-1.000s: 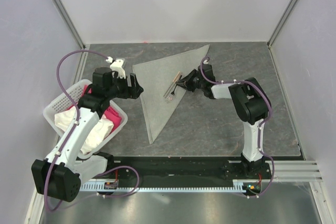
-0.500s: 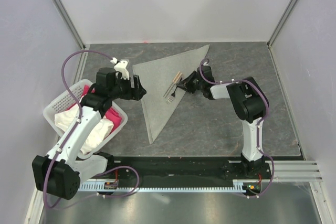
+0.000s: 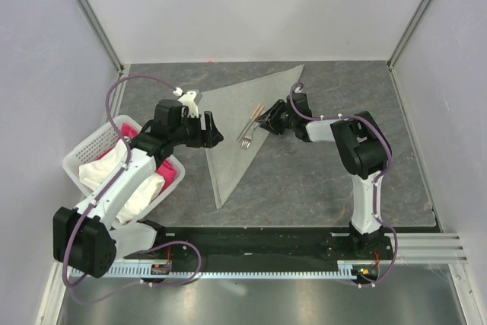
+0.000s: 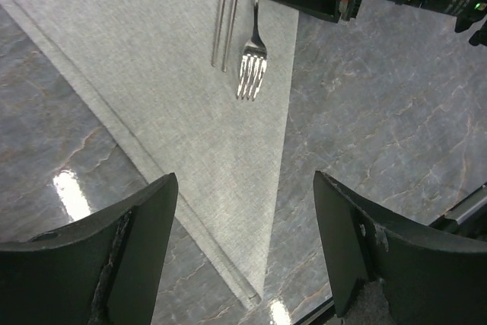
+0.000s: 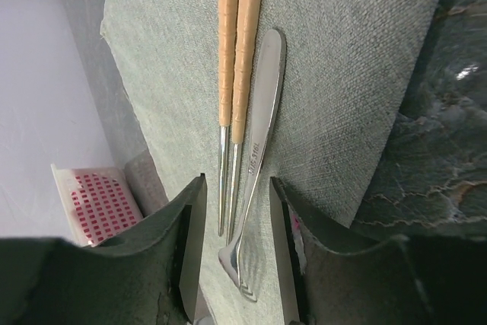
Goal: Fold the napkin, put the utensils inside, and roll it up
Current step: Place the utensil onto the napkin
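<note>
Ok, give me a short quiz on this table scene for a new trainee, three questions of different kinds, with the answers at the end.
1. True or false: the silver metal fork lies on the folded grey-green cloth napkin.
2. How many orange-handled metal-tipped chopsticks lie beside the fork? A one, B two, C four.
3. Which arm's gripper is at the fork's handle end?
Key: 1 true. 2 B. 3 the right gripper, jaws open.

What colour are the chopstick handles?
Pale orange handles, with silver metal below; the right wrist view shows them best.
</note>
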Controlling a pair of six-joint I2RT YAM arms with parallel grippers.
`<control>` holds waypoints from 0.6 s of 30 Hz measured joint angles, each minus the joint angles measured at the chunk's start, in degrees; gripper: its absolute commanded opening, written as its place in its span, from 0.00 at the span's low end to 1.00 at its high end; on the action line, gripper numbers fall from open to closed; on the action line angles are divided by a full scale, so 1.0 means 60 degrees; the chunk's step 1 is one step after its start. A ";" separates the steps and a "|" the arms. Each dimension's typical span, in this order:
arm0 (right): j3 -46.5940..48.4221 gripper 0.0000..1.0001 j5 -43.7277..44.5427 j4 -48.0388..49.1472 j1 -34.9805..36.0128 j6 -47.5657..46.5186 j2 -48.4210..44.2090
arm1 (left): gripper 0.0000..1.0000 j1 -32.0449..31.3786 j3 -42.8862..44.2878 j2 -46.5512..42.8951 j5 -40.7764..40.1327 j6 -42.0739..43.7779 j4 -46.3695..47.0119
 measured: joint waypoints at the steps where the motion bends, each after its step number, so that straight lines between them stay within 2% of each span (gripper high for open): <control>1: 0.0000 0.48 -0.0036 -0.0073 -0.0044 -0.0040 -0.0062 | 0.80 -0.0051 0.0000 0.0084 0.0015 -0.0062 0.0040; 10: 0.0244 0.49 -0.0597 -0.0976 -0.1253 -0.1279 -0.1264 | 0.81 -0.0091 0.0954 0.0958 0.0474 -0.0106 -0.0044; 18: 0.1836 0.48 -0.1614 -0.1545 -0.3067 -0.2470 -0.0608 | 0.82 -0.0026 0.1909 0.1421 0.0430 0.0087 -0.0262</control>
